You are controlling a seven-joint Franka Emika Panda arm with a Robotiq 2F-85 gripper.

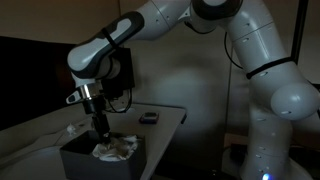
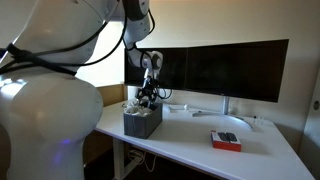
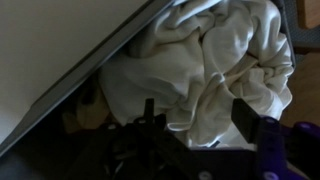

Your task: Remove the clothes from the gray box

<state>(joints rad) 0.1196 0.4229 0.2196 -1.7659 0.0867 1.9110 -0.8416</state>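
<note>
Arm (image 1: pixel 150 35): bent over the table, wrist pointing straight down into the box. Judged best raised vertically once the grasp is made, so the cloth clears the walls without dragging the box along.
Table (image 2: pixel 190 145): white top. The box stands at one end, close to the edge, so a sideways pull risks sliding or tipping it off.
Box (image 1: pixel 85 160): gray, open-topped, upright.
Clothes (image 3: pixel 220 60): white and crumpled, lying inside the box and heaped against one wall, with the top folds about level with the rim. A thick fold near the middle of the heap looks the safer hold. A loose edge would likely slip or unroll.
Gripper (image 3: pixel 195 125): low over the box, just above the clothes. The jaws stand apart, with nothing clamped as far as the dim wrist view allows. It should sink further into the heap before closing, and should keep off the wall.
Exterior views: both show the arm's posture and the box's place on the table. An exterior view adds the monitor (image 2: pixel 235 70) behind and a small flat item (image 2: pixel 226 140) lying well apart from the box. The fingers are too small there to read.
Wrist view: it alone shows the folds of the cloth, the slanting wall beside them and the gap between the jaws. It shows nothing of the table layout or how near the edge lies.
</note>
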